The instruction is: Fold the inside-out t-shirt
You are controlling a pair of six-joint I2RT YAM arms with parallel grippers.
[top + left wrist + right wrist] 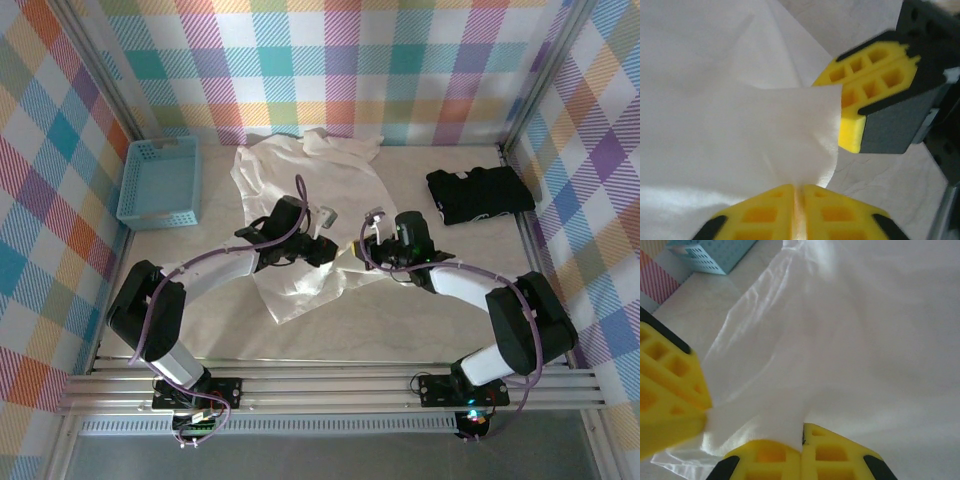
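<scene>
Your left gripper point(335, 250) and right gripper point(360, 250) meet nose to nose just below the centre of the table point(420, 325), both on the same edge of the inside-out t-shirt point(290, 175). The shirt lies wrinkled, running from 12 o'clock at the back wall down towards 6 o'clock, with its near edge lifted between the two grippers. In your left wrist view the yellow fingers point(765, 215) are narrowed to a slit with a white fold pinched in it, and the other gripper's pads stand just beside it at 2 o'clock. Your right wrist view shows the same: fingers point(835, 455) pressed together on a bunched strip of cloth. The blue basket point(135, 185) sits at 10 o'clock, apart from the shirt; the black folded garment point(480, 195) lies at 2 o'clock
</scene>
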